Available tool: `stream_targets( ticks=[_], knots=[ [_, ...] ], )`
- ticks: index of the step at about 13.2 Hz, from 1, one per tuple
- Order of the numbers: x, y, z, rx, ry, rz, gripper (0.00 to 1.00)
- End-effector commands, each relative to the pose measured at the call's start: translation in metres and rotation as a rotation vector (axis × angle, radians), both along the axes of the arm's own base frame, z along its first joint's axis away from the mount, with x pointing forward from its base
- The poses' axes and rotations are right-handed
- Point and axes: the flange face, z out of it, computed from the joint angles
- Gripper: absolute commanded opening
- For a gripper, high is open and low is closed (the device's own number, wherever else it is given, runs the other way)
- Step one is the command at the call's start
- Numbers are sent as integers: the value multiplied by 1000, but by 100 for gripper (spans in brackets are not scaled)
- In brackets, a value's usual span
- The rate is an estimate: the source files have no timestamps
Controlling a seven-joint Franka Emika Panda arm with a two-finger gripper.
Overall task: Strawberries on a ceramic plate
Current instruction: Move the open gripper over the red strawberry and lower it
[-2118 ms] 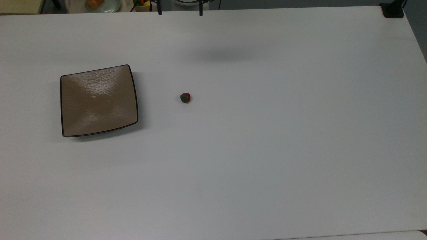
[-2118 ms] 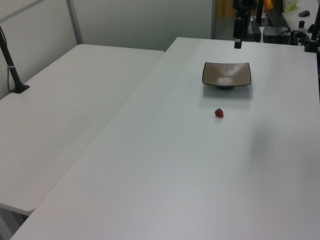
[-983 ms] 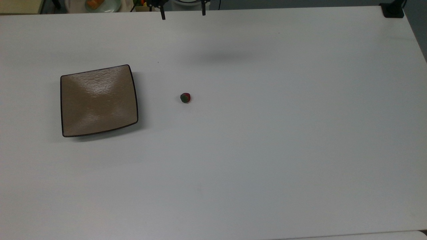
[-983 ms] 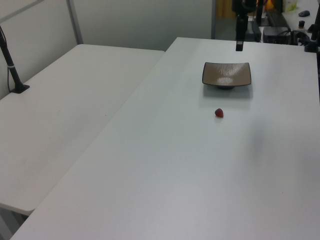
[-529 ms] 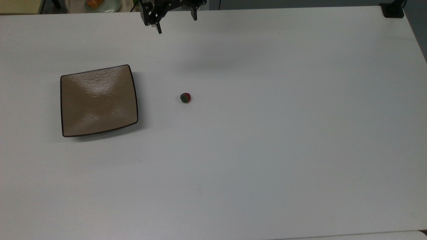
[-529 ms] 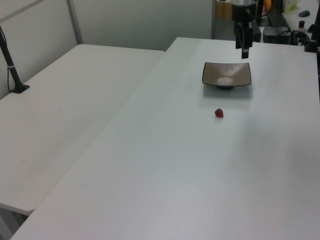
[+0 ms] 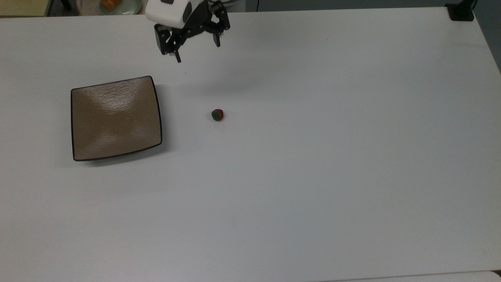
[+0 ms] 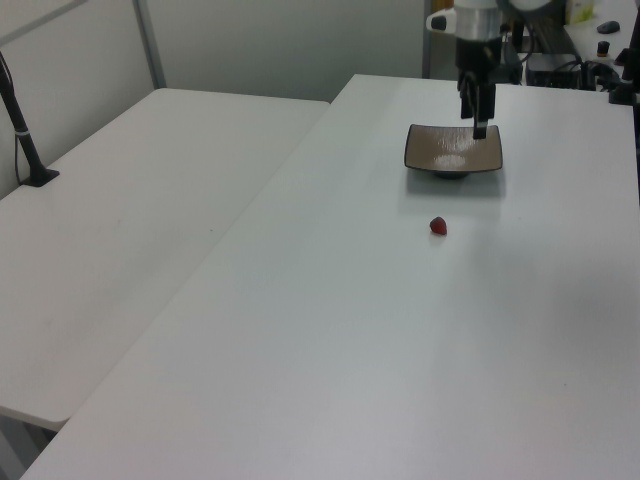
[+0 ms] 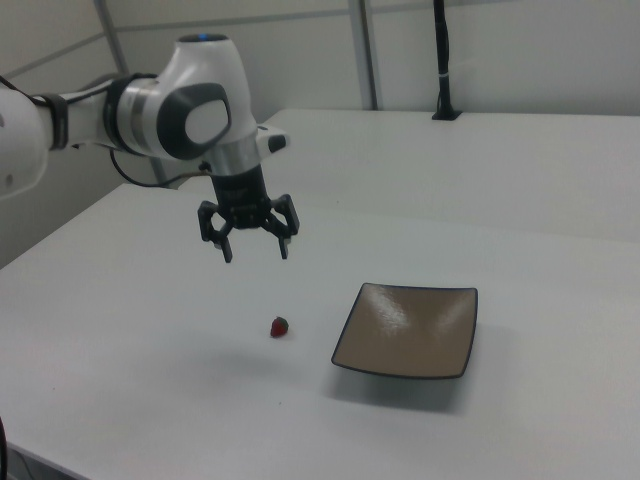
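Since the earlier frame the gripper (image 7: 196,51) had swung in over the tabletop (image 7: 313,156), fingers spread wide and empty. Below, the strawberry (image 7: 217,114) lay beside the ceramic plate (image 7: 116,118), clearly apart.

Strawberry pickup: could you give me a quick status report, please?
Gripper open, empty, above table. Strawberry on table, apart from empty ceramic plate. Path clear.
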Motion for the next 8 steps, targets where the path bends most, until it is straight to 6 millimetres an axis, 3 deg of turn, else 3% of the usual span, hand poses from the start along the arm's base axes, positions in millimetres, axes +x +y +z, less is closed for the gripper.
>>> stream_targets(
  ticks=[1, 8],
  knots=[
    [8, -10, -40, -5, -19, 9, 100],
    [22, -10, -108, 0, -22, 6, 100]
  ],
)
